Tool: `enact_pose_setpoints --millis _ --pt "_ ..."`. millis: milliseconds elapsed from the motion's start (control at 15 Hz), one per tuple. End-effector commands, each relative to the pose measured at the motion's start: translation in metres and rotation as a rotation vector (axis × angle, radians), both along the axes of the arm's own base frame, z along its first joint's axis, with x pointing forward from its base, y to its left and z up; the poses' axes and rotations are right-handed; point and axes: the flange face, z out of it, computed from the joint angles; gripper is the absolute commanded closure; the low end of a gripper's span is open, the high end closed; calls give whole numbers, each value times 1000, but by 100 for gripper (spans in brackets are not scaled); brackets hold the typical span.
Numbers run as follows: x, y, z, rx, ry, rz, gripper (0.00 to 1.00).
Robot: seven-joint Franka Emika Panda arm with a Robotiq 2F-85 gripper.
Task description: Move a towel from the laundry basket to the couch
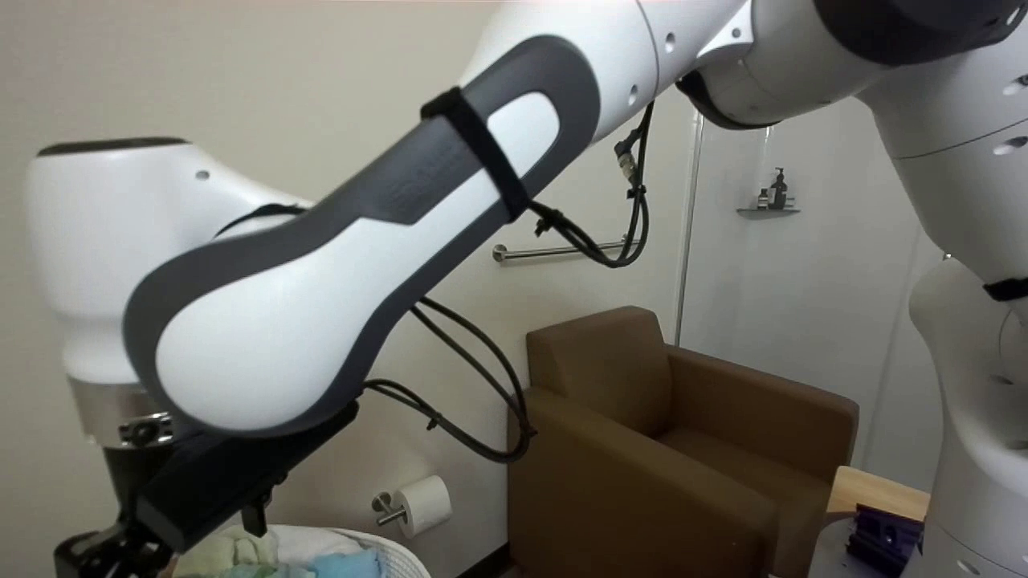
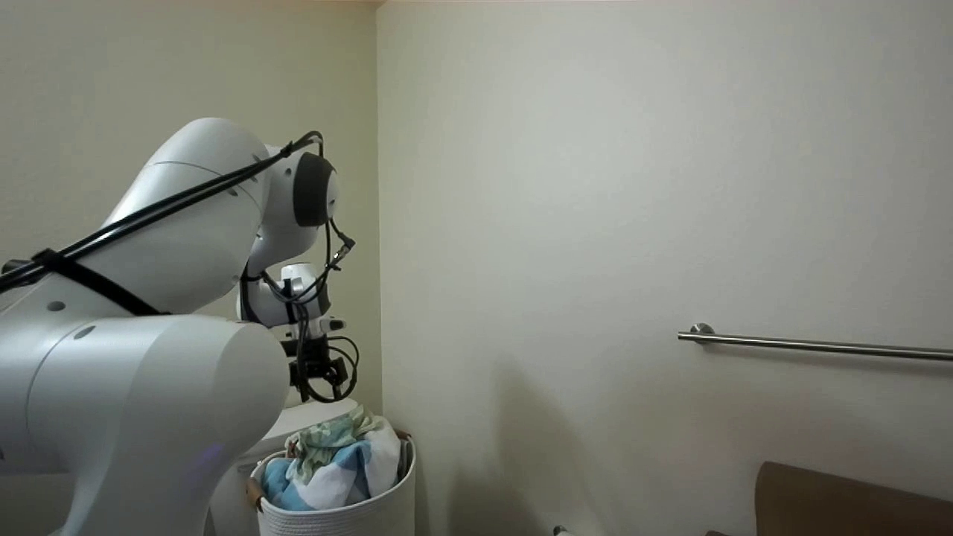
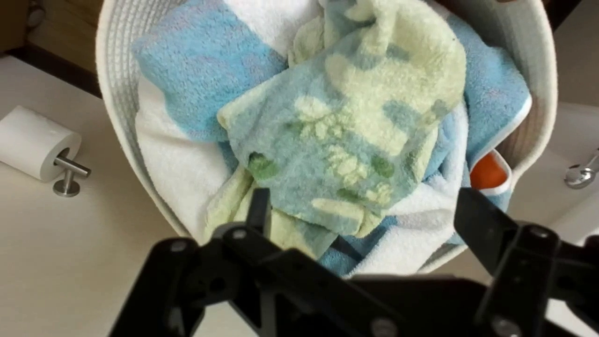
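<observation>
A white woven laundry basket (image 3: 110,89) holds a heap of towels; it also shows in both exterior views (image 1: 401,558) (image 2: 350,521). On top lies a crumpled green-and-yellow floral towel (image 3: 323,126), seen too in an exterior view (image 2: 324,447). Under it is a blue and white towel (image 3: 210,70). My gripper (image 3: 361,201) is open and empty, its fingers wide apart over the near side of the basket. In an exterior view the gripper (image 2: 320,393) hangs above the towels, apart from them. The couch is a brown armchair (image 1: 634,482); only its top shows in an exterior view (image 2: 841,502).
A toilet paper roll (image 1: 426,506) on a wall holder is between basket and armchair. A metal towel bar (image 1: 562,251) is on the wall above. A white toilet tank (image 2: 298,417) stands behind the basket. A wooden table edge (image 1: 879,491) is by the robot's base.
</observation>
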Motion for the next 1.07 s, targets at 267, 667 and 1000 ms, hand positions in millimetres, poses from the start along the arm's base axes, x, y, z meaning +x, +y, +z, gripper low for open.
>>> enact_pose_setpoints --millis 267,667,1000 --pt "10 16 -71 -63 119 -26 0" --pt "6 16 -87 -79 171 -4 53" --pt "5 12 -85 22 230 34 87"
